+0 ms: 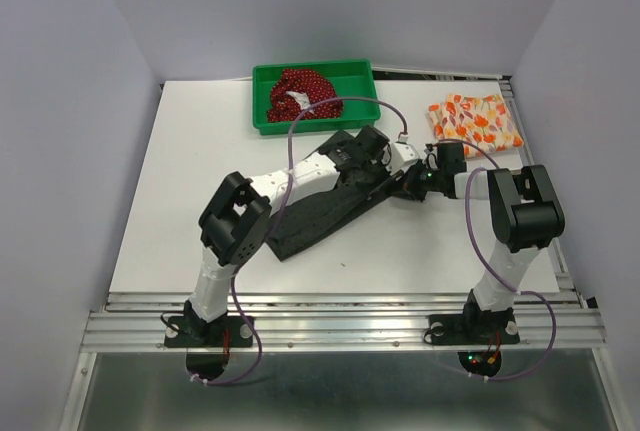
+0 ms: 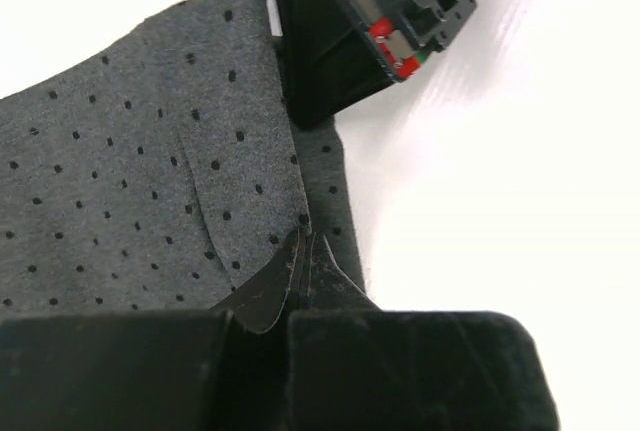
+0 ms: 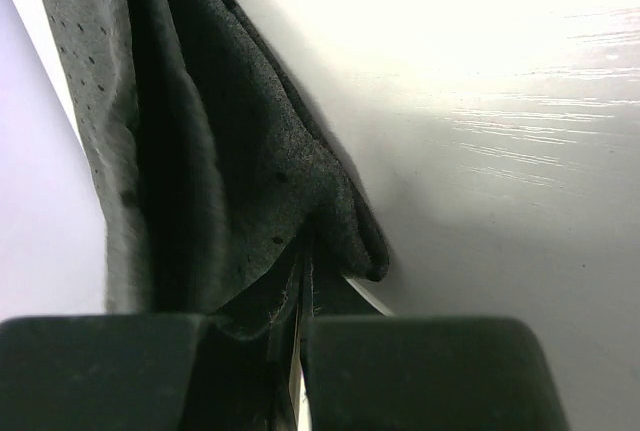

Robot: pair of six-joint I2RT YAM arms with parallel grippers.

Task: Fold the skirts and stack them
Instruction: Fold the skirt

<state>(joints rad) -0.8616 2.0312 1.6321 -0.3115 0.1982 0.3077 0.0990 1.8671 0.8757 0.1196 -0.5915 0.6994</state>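
Nearest the overhead camera, the bases of the left arm point(image 1: 290, 179) and right arm point(image 1: 520, 211) are seen at the worktop's point(image 1: 200, 181) near edge. A grey skirt point(image 1: 320, 216) is spread at the middle, its long axis running diagonally from near left to far right. Both arms' jaws meet at its far right end, the right arm's base being the nearer to that end. A red skirt point(image 1: 300, 96) is heaped in a green tray point(image 1: 360, 76) at the back. An orange skirt point(image 1: 475, 121) lies folded at the far right.

From the left wrist, the jaws are shown closed on a pinched edge of the grey skirt point(image 2: 130, 181); the right arm's black head point(image 2: 370, 21) is just beyond, against the same edge.

From the right wrist, the jaws are shown clamped on a bunched fold of the grey skirt point(image 3: 200, 151), which hangs away from them.

Since the cloth trails near-left from both grips, the fold is judged to go that way, along the long axis.
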